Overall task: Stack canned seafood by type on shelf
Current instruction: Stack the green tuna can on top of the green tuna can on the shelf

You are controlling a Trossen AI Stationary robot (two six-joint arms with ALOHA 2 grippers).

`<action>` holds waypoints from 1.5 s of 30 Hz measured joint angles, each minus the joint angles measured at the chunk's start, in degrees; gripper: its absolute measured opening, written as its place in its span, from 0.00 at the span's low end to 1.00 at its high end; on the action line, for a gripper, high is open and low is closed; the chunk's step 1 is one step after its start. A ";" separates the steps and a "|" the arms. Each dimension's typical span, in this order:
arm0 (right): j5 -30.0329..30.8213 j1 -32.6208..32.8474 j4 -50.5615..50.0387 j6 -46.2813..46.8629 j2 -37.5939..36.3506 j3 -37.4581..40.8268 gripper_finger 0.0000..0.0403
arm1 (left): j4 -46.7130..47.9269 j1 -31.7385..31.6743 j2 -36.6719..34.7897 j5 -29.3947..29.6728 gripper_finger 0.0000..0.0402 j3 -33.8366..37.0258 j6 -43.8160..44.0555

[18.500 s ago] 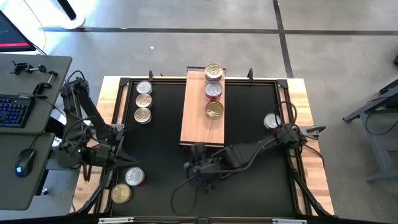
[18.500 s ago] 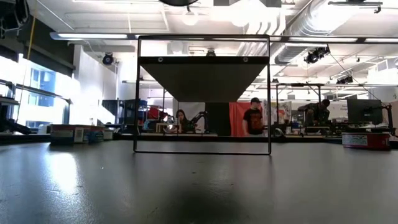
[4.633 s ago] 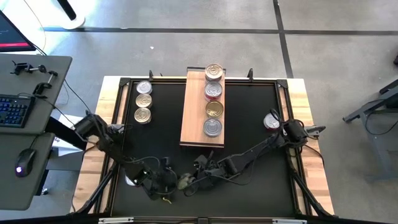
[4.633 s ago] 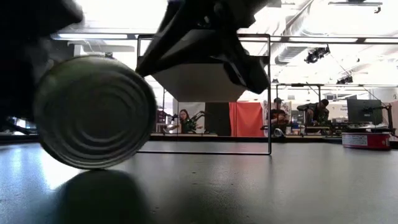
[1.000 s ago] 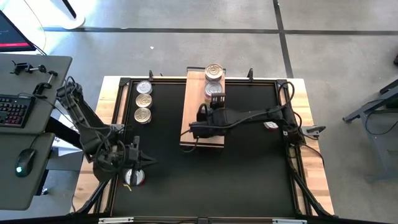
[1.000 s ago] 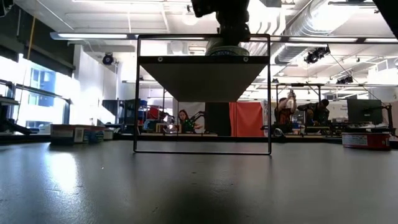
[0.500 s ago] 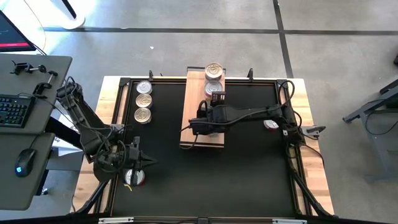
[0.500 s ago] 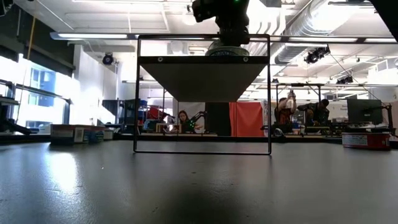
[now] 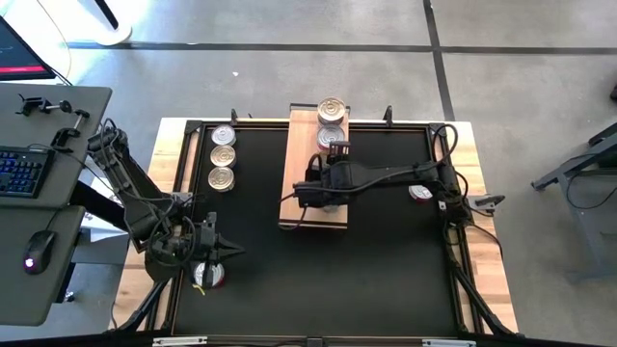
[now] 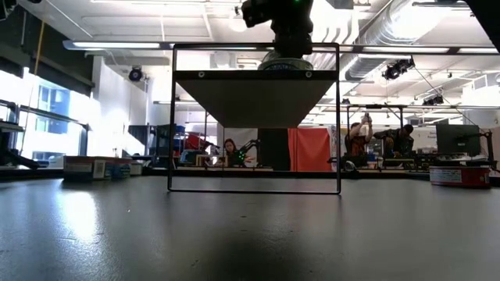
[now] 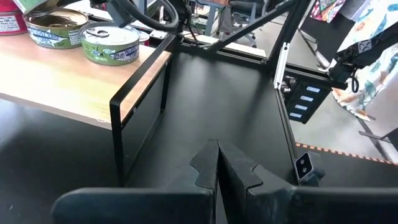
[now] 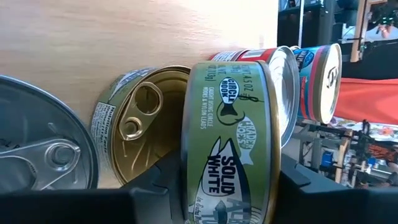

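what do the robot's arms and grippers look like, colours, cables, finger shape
Both arms are dark, nearly black, jointed segments with loose black cables running along them. The left gripper has flat matte-black fingers with stepped, notched inner edges meeting in a narrow point. The right gripper is a boxy black head on a slim arm, and in its wrist view its fingers look like dark angular blocks.
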State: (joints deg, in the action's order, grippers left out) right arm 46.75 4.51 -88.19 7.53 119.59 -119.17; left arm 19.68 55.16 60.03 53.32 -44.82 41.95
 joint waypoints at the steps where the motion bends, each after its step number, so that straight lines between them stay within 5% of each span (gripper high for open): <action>1: -0.40 0.00 0.18 0.02 -0.02 -0.02 0.34 | -0.01 0.00 0.00 0.00 0.00 0.00 0.00; 20: -5.86 3.51 0.16 1.45 -0.02 -0.02 0.65 | -0.02 0.00 0.00 0.00 0.00 0.00 0.02; 45: -8.50 4.50 -1.85 -2.04 -1.98 0.00 0.66 | 0.21 0.00 -0.02 0.01 0.00 0.00 0.00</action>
State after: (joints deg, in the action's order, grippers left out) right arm 38.25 9.01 -90.04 5.50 117.61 -119.17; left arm 19.89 55.16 60.01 53.33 -44.82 41.95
